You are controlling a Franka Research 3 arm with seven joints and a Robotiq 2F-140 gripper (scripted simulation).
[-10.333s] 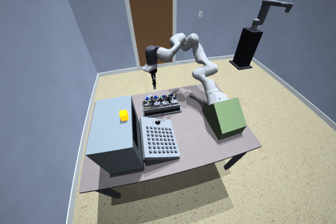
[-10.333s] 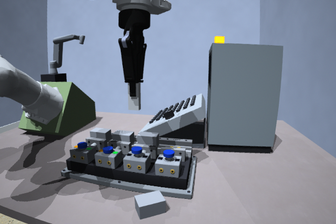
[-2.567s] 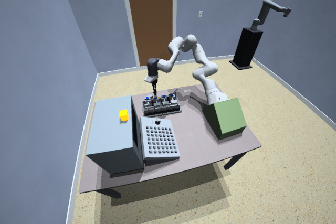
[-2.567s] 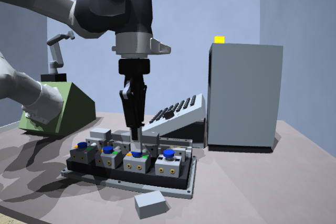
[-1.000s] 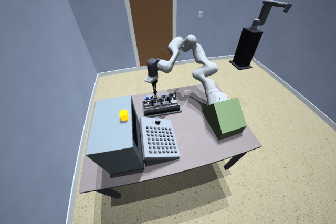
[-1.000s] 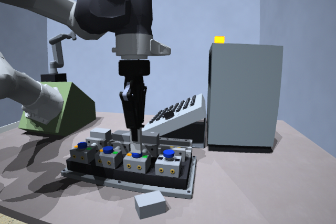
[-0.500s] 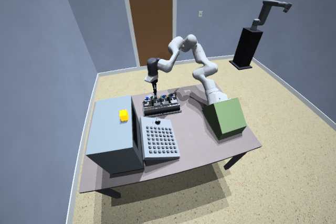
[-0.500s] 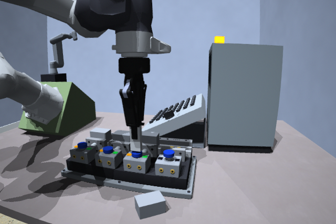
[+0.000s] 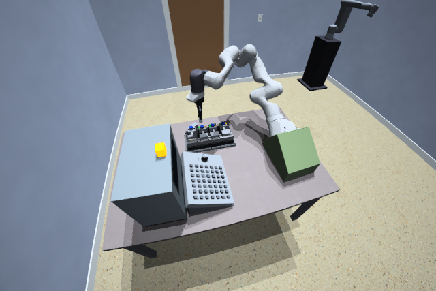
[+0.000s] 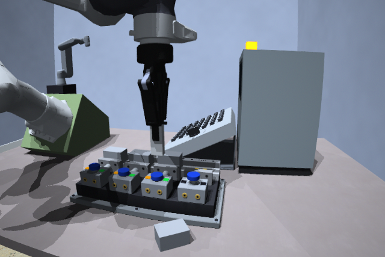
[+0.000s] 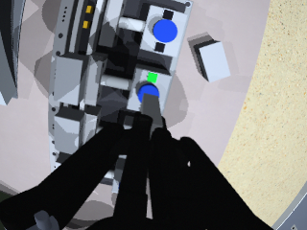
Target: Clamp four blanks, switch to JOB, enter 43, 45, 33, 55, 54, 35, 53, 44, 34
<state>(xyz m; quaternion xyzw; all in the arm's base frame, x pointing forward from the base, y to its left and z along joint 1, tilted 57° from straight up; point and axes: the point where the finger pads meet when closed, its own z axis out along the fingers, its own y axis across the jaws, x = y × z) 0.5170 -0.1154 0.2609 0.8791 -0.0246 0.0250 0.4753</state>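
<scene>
From where I stand, the biggest thing is the table (image 9: pixel 246 178) (image 10: pixel 341 198), and on it is the tall grey cabinet (image 9: pixel 144 164) (image 10: pixel 280 108). The white arm (image 9: pixel 262 69) (image 10: pixel 59 117) reaches over the vise fixture (image 9: pixel 210 145) (image 10: pixel 142 213) (image 11: pixel 59 45). The sloped key panel (image 9: pixel 208 201) (image 10: pixel 214 132) is near the cabinet. Its key grid is seen clearly from the top, but only at a low angle in the exterior view.

The gripper (image 9: pixel 200 118) (image 10: pixel 157 150) (image 11: pixel 148 105) is fully narrow, and I see nothing held in it. It points down above the third valve block (image 10: pixel 156 188) (image 11: pixel 136 98), counted from the left in the exterior view, and its tips are apart from the blue button (image 10: pixel 156 176) (image 11: pixel 148 91).

Three stations carry blanks; the right-end station does not. The fourth blank (image 9: pixel 194 125) (image 10: pixel 171 234) (image 11: pixel 215 61) lies on the table beside the fixture.

The amber lamp (image 9: pixel 160 149) (image 10: pixel 251 45) on the cabinet is lit. The exterior view shows amber and green lenses lit on three blocks, and both dark on the fourth. At the third block, the wrist view shows the green lens (image 10: pixel 166 179) (image 11: pixel 152 77), but the amber lens (image 10: pixel 148 177) is hidden there.
</scene>
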